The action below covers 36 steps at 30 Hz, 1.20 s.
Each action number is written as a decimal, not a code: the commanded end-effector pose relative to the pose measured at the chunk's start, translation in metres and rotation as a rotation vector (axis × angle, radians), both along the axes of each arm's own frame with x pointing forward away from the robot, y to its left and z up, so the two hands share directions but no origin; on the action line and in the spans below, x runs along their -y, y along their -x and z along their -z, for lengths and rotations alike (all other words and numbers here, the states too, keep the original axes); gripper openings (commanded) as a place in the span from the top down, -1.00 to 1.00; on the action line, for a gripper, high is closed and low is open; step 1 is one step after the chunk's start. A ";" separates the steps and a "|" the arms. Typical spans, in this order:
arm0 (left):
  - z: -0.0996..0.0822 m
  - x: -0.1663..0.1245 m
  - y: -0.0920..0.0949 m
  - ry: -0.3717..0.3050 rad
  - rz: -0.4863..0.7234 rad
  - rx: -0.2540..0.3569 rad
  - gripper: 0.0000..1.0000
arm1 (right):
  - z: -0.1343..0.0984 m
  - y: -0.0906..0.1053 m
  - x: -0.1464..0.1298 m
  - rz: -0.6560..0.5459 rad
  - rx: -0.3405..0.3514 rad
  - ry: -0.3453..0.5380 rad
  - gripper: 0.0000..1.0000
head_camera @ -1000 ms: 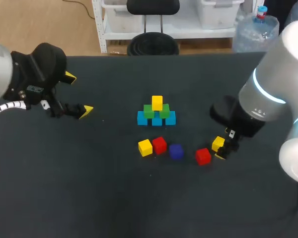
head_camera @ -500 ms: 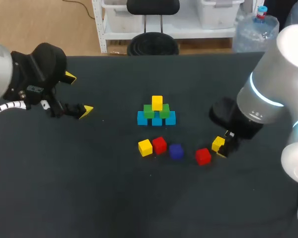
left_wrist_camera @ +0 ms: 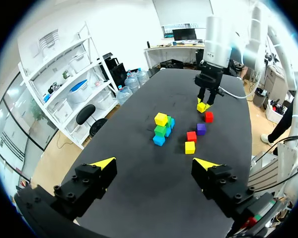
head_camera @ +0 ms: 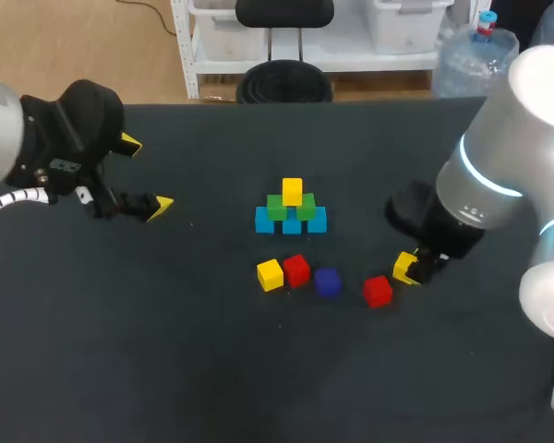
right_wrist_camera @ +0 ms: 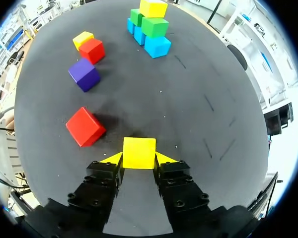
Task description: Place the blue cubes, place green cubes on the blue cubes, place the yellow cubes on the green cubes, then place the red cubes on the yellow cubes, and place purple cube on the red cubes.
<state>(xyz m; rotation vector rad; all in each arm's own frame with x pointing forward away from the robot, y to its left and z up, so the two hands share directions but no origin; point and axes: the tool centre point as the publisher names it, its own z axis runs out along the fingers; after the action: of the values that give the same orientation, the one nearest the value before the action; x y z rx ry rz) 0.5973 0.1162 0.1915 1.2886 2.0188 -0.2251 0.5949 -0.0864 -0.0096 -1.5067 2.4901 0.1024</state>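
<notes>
Right wrist view shows the right gripper (right_wrist_camera: pixel 139 158) with both fingers clamped on a yellow cube (right_wrist_camera: pixel 139 152), and a red cube (right_wrist_camera: pixel 85 126) just beside it. In the head view the arm covers most of that grip. Left wrist view shows the left gripper (left_wrist_camera: pixel 154 163) with its fingers wide apart, well away from the stack (head_camera: pixel 292 210), which has blue cubes (head_camera: pixel 316 220) below, green cubes (head_camera: pixel 277 207) on them and one yellow on top. A purple cube (head_camera: pixel 327 281) lies near the stack. The stack's far side is hidden in every view.
</notes>
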 end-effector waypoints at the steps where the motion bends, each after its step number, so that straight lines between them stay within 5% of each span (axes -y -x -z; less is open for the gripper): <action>1: 0.001 -0.001 -0.001 0.003 0.004 0.001 -1.00 | -0.001 -0.003 -0.001 -0.001 0.000 -0.002 1.00; 22: 0.001 -0.001 -0.001 0.003 0.004 0.001 -1.00 | -0.069 -0.040 -0.009 -0.332 0.004 -0.083 1.00; 36: 0.001 -0.001 -0.001 0.003 0.004 0.001 -1.00 | -0.071 -0.076 -0.044 -0.467 0.041 -0.103 1.00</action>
<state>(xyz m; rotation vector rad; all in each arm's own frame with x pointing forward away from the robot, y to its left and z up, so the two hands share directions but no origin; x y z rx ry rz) 0.5973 0.1162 0.1915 1.2886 2.0188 -0.2251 0.6581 -0.0525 0.0663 -1.9495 2.0028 0.2174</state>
